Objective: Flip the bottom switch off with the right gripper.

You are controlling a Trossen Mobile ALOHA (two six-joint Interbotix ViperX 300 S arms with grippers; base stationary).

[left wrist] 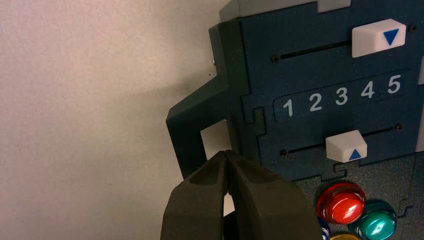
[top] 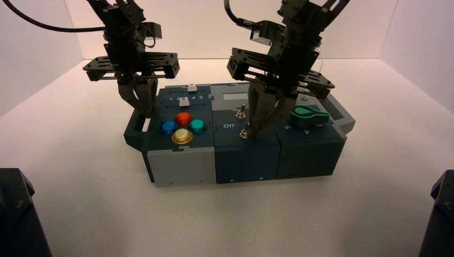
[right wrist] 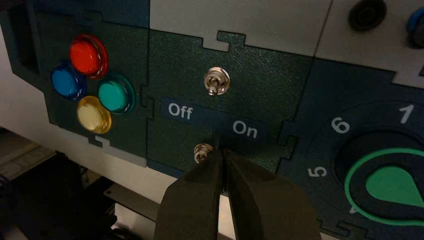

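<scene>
Box (top: 182, 166) on bench (top: 107, 214), spanning ctr of view. R end effector (right wrist: 223, 152), fingers together, at the bottom switch (right wrist: 202, 152), front ctr panel, nr "Off"/"On" lettering (right wrist: 212, 119). L end effector (left wrist: 226, 152), fingers together, idle over box's L handle (left wrist: 192, 130). Bottom switch: smallest part, silver toggle, partly hidden.

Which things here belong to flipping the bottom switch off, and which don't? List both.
In the job:
- right gripper, at the bottom switch
- bottom switch

Not in the job:
- left gripper, over the box's left end
- upper switch
- four coloured buttons
- two white sliders
- green knob
</scene>
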